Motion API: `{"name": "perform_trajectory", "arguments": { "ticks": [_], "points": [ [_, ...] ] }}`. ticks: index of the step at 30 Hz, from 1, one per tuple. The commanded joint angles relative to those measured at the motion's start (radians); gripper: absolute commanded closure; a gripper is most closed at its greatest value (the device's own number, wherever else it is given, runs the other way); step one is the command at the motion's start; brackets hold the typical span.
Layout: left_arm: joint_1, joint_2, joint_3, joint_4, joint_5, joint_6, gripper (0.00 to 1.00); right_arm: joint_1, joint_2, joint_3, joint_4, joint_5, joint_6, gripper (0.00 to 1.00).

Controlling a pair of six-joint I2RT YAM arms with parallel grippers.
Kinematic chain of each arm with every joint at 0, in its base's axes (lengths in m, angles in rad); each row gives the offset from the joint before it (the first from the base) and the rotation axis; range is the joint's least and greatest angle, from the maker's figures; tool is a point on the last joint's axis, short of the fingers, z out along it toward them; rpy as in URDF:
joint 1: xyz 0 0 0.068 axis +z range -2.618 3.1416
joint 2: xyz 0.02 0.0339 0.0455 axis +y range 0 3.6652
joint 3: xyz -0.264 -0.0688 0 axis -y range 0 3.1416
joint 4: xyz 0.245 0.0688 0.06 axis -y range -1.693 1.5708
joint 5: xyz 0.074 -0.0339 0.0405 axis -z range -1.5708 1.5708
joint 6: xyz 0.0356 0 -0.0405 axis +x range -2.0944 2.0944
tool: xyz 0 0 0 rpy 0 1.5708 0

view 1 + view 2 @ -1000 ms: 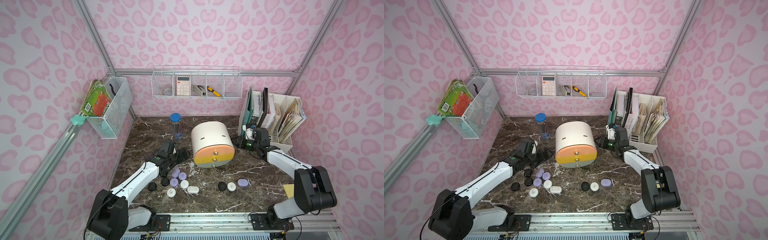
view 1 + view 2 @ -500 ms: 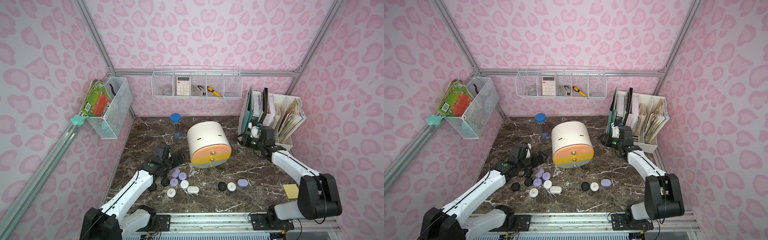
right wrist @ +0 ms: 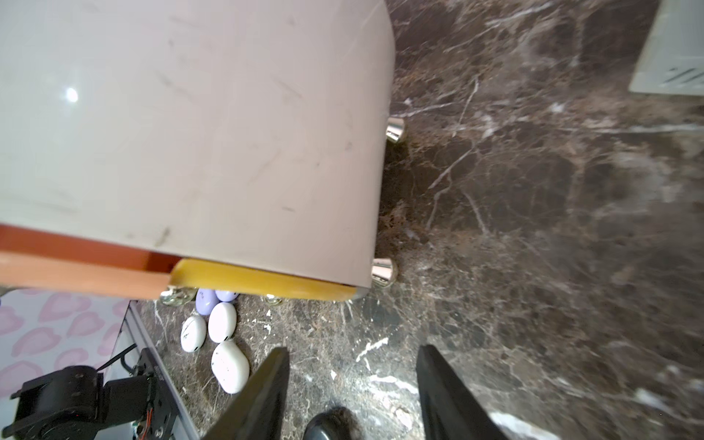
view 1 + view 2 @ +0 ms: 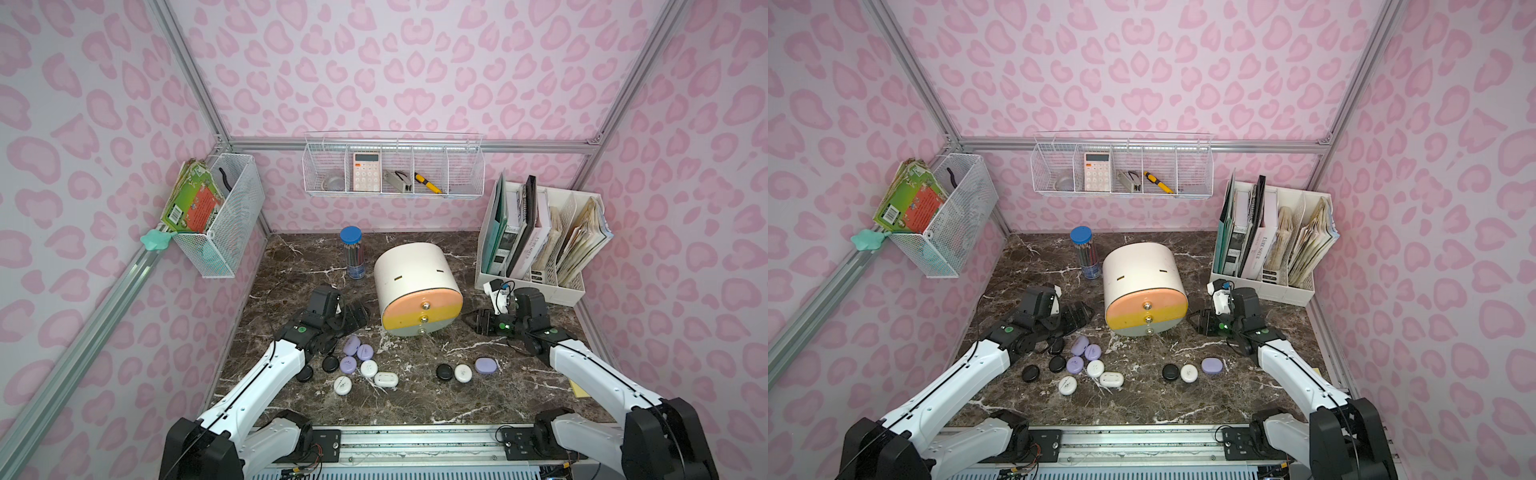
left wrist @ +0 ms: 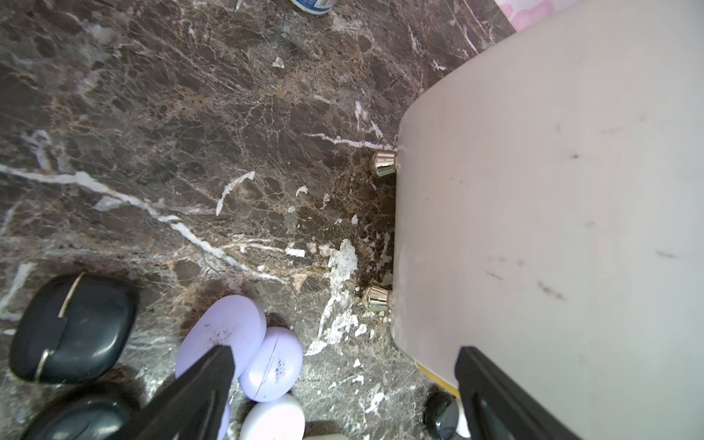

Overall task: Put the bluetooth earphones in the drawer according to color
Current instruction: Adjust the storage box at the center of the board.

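Though upright, drawer (image 4: 415,270) fronts toward the base rail (image 4: 415,441)

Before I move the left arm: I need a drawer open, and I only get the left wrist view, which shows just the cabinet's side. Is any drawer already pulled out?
Observer: The peach one, slightly. In both top views the yellow drawer and grey-green drawer look flush with the cabinet.
Operator: Where is the other arm?
Observer: The right gripper is beside the cabinet's right side, jaws apart, holding nothing.
Operator: How many white cases are out there?
Observer: Four white cases: three clustered in front of the cabinet toward the left, one toward the right.
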Motion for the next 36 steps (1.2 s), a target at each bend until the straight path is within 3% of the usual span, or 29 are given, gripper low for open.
{"name": "perform_trajectory", "arguments": {
  "ticks": [1, 17, 22, 27, 33, 36],
  "points": [
    [0.003, 0.005, -0.001, 0.015, 0.014, 0.001, 0.04, 0.018, 0.05, 0.016, 0.096, -0.043, 0.016, 0.43],
    [0.015, -0.047, -0.033, -0.014, -0.011, 0.003, 0.04, 0.127, 0.319, 0.09, 0.481, 0.053, 0.195, 0.46],
    [0.017, -0.043, -0.036, -0.007, -0.01, 0.004, 0.04, 0.125, 0.373, 0.116, 0.499, 0.101, 0.189, 0.45],
    [0.017, -0.028, -0.036, 0.008, 0.006, 0.0, 0.04, 0.124, 0.451, 0.167, 0.537, 0.058, 0.186, 0.46],
    [0.017, -0.051, -0.046, -0.003, 0.003, 0.0, 0.04, 0.124, 0.366, 0.126, 0.452, 0.136, 0.163, 0.46],
    [0.017, -0.068, -0.037, -0.021, 0.014, -0.008, 0.04, 0.133, 0.287, 0.101, 0.393, 0.117, 0.112, 0.45]
  ]
}}
